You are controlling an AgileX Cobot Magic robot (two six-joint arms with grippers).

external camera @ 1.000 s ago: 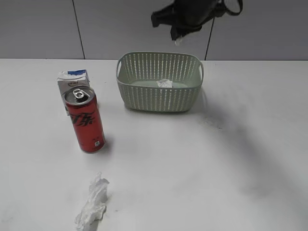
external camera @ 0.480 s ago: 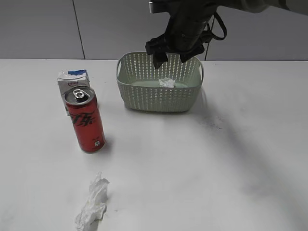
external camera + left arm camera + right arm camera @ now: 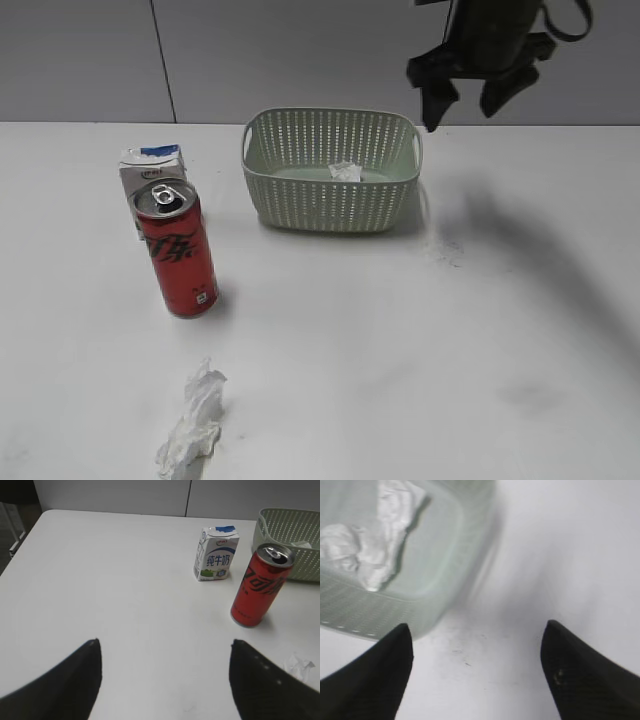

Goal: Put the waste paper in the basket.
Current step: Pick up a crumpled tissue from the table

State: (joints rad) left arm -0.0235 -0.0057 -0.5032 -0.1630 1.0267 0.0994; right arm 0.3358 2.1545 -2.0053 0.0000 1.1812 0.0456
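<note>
The pale green basket stands at the back middle of the table, with wads of white waste paper inside; the right wrist view shows them in the basket. Another crumpled wad lies on the table at the front left, partly seen in the left wrist view. My right gripper hangs open and empty in the air, just right of the basket's right rim. My left gripper is open and empty above bare table, left of the can.
A red can stands left of the basket, with a white-and-blue carton just behind it. Both show in the left wrist view, the can and the carton. The white table top has faint dark scuffs near the basket.
My right gripper was over the basket with a wad one second ago, dipped to the basket and let it go, then moved right. It is now empty.
</note>
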